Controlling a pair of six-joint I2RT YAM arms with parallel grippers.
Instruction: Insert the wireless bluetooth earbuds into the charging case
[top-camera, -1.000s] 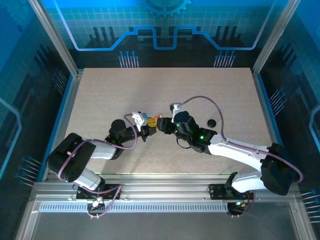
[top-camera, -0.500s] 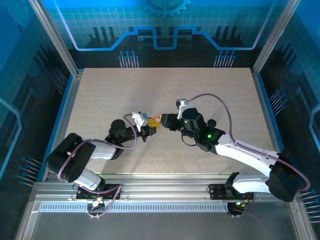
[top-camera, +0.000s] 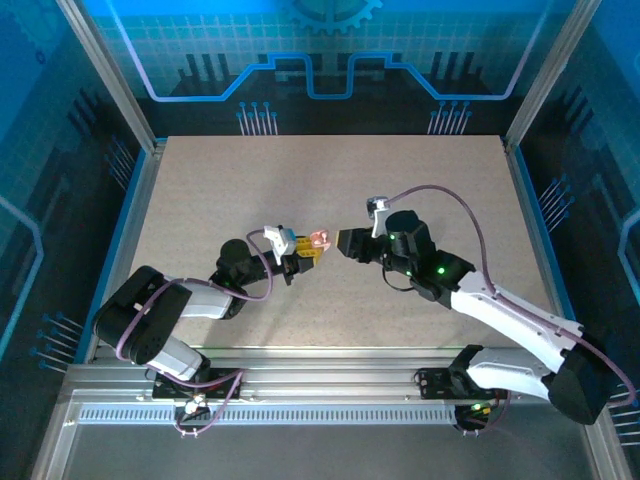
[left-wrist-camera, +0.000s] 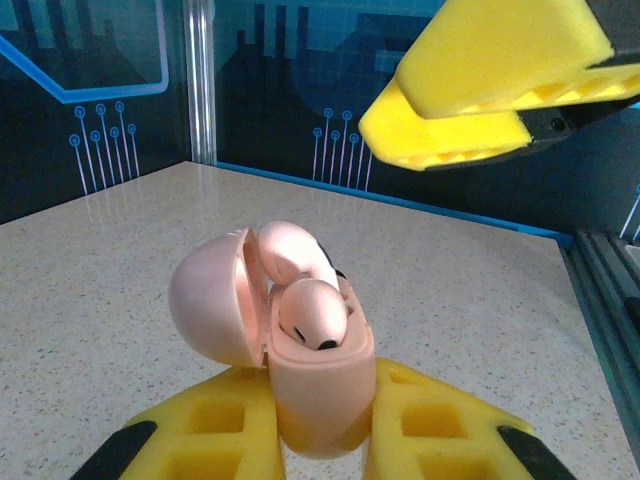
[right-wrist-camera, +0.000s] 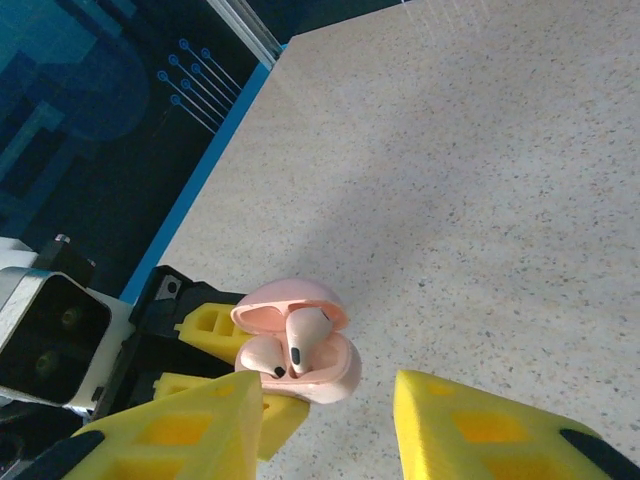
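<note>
Left fingers (left-wrist-camera: 215, 435) are clamped on the pink case (left-wrist-camera: 322, 400), one yellow finger on each side of its lower body. They hold it above the table (top-camera: 200, 200) near the middle, facing the right arm. The lid (left-wrist-camera: 205, 305) is flipped open, hinged back to the left in the left wrist view. Both pink earbuds (left-wrist-camera: 310, 318) sit in the case side by side with their heads sticking up out of the wells. The nearer one has a dark spot on its tip and the other is just behind it, by the lid. Can't tell if they are pushed fully down. Right fingers (right-wrist-camera: 170, 430) are parted to a moderate gap with nothing between them, just beside the open case and not touching it. From above, the case (top-camera: 318, 240) is a small pink spot at the tip of the left fingers, and the right fingers (top-camera: 347, 243) are just to its right, apart from it. In the right wrist view the case (right-wrist-camera: 320, 375) lies ahead of the right fingers with its lid up and the earbuds (right-wrist-camera: 298, 348) visible inside. The left fingers (right-wrist-camera: 205, 322) grip it from the left.
</note>
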